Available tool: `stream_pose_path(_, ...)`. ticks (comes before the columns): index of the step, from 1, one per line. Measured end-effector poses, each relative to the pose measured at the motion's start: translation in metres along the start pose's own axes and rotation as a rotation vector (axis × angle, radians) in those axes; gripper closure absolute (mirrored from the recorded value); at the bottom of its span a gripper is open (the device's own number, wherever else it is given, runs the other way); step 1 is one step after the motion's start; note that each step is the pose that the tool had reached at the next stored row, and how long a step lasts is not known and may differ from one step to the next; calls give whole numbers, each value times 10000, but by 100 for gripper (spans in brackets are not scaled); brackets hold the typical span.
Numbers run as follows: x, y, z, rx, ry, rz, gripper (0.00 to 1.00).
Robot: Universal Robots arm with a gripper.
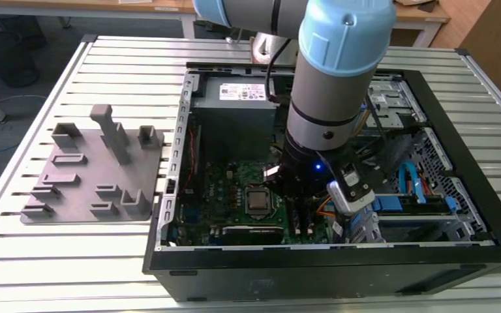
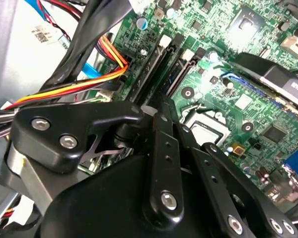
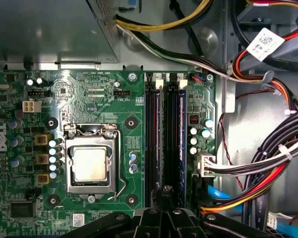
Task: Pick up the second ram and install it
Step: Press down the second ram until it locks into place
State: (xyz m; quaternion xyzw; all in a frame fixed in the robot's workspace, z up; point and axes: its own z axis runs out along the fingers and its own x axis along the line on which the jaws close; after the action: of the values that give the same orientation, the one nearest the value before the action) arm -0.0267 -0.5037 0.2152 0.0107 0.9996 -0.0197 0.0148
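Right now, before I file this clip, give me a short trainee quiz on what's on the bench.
1. True or false: the grey fixture block lies on the slatted table, outside the computer case.
2. Pick one: the gripper hovers over the A) power supply, B) memory slots, C) drive bay.
3. Short answer: name the square silver part beside those slots in the first wrist view.

Key: 1 true. 2 B. 3 the processor.

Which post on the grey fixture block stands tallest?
The narrow middle post in the fixture block's far row; it rises well above every other post.
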Motion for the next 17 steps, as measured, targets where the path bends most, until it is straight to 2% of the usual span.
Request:
stream_pose_path(4,-1,-1,-2,7,-1,0,89)
stream_pose_path(6,-4,1,-56,-27,-14,2,89)
stream_pose_path(8,-5,-7,-148,-4,-7,0,89)
stream_pose_path(11,-6,8,-183,-18,-13,1,89)
stream_pose_path(17,-3,155,-198,-24,-11,0,89)
